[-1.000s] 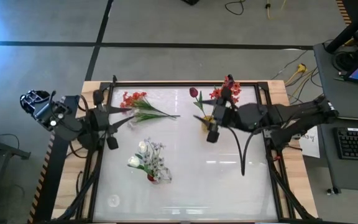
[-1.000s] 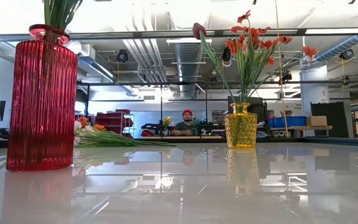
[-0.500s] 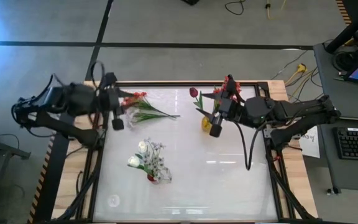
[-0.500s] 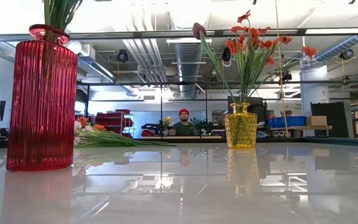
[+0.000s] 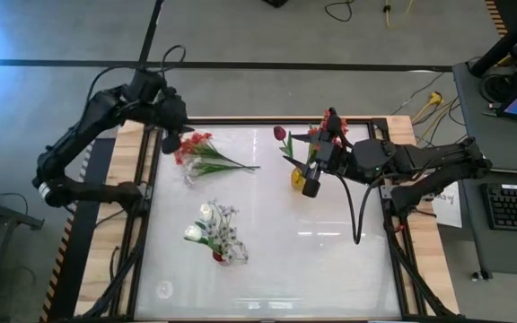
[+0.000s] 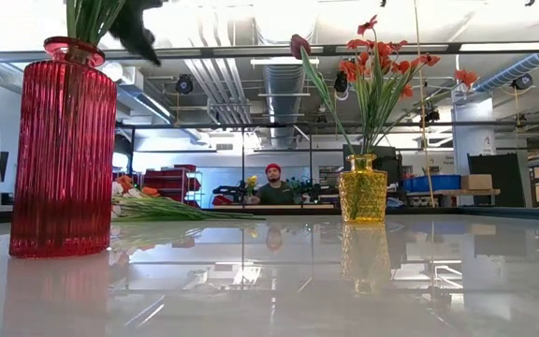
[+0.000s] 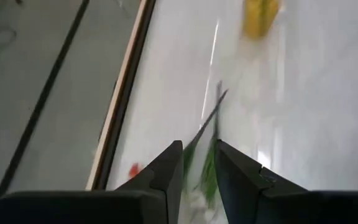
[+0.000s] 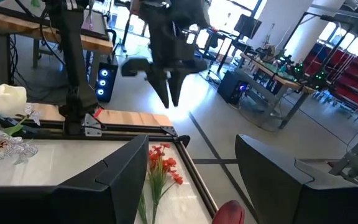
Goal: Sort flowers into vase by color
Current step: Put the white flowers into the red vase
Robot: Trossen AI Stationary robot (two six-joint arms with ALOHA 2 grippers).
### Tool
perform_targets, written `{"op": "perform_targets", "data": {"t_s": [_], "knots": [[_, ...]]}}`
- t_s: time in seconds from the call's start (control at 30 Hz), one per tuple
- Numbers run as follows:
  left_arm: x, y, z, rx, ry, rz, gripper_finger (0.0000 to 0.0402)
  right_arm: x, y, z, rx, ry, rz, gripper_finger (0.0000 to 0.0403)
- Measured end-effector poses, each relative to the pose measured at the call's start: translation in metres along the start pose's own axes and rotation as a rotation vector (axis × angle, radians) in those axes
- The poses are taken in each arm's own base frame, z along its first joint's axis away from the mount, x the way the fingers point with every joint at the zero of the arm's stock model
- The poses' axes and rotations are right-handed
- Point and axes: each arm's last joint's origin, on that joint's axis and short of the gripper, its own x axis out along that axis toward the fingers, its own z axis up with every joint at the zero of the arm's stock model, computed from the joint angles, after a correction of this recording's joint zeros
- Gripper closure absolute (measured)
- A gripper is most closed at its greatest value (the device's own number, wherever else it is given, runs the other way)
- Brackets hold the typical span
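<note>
Left pincer (image 5: 170, 141), narrowly parted and seemingly empty, hovers above the lying orange-red flowers (image 5: 196, 147); right pincer (image 5: 310, 186) is partly open.

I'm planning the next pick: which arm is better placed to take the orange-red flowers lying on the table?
Left. Its gripper hangs right over the blossom end of the loose orange-red flowers, fingers nearly closed. The right gripper sits by the yellow vase, across the table from them.
</note>
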Motion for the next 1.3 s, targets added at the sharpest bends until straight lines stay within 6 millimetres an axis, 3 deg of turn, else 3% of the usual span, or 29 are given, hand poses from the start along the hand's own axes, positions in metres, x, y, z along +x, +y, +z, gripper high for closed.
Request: {"op": "perform_targets", "data": {"t_s": [0.17, 0.5, 1.0, 1.3], "knots": [[0.041, 0.016, -0.023, -0.021, 0.145, -0.061, 0.0325, 0.0, 0.0, 0.0, 0.032, 0.002, 0.001, 0.017], [0.127, 0.004, -0.053, 0.039, 0.265, -0.161, 0.0306, 0.0, 0.001, -0.002, 0.049, 0.018, 0.005, 0.017], [0.185, -0.009, -0.076, 0.045, 0.335, -0.207, 0.0179, 0.0, 0.001, -0.003, 0.054, 0.024, 0.006, 0.017], [0.205, -0.018, -0.076, 0.106, 0.415, -0.097, 0.0166, 0.0, 0.001, -0.003, 0.053, 0.026, 0.007, 0.017]]}}
